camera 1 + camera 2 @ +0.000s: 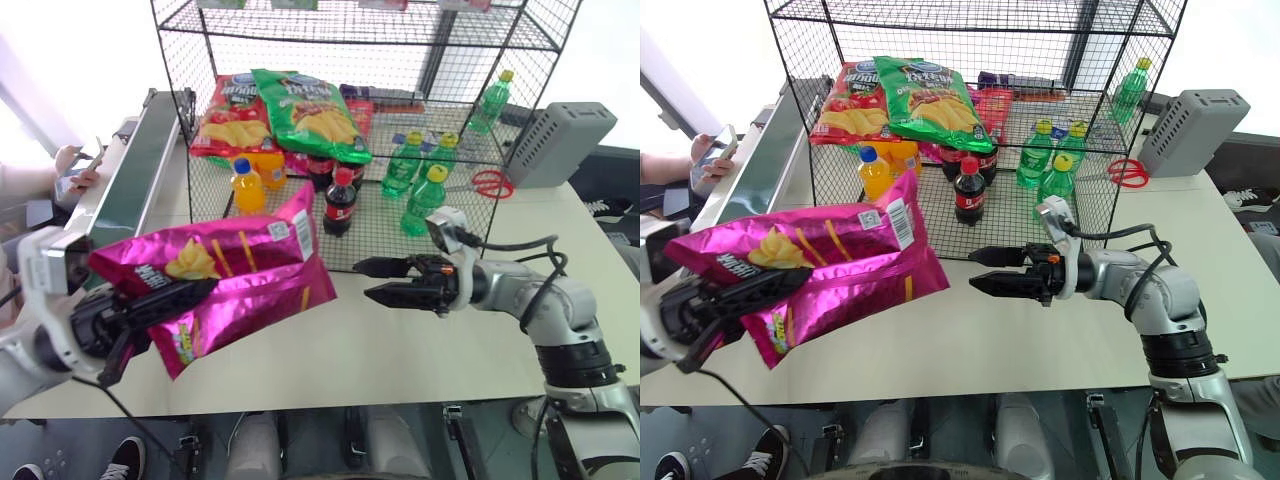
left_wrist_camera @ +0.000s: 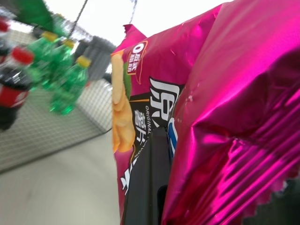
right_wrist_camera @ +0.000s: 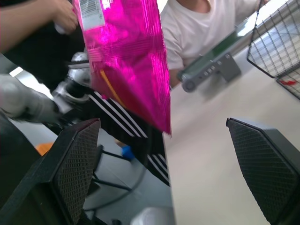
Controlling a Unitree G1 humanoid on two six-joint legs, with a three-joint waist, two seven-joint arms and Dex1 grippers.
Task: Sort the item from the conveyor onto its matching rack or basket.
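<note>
Magenta-pink crisp bag (image 1: 235, 285) – yellow crisps; black wire rack (image 1: 400, 30) – dark green conveyor (image 1: 135, 170).

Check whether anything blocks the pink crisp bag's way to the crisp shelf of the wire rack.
The pink crisp bag, gripped by the left pincer, hangs above the table before the wire rack. An orange-drink bottle and cola bottle stand beneath the crisp shelf; nothing visible blocks the shelf's open front.

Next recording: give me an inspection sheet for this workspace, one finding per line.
Surface: pale table, bare at the front.
Job's things: pink crisp bag held off the table; conveyor at left; black wire rack behind.
Clutter: red bag, green bag, orange bottle, cola bottle, green bottles in the rack; red scissors; grey box.
Grippers: left tool shut on the bag; right tool open, empty, beside the bag.
Cables: black cable on the right arm.
Surroundings: a person's hand holding a phone by the conveyor.
</note>
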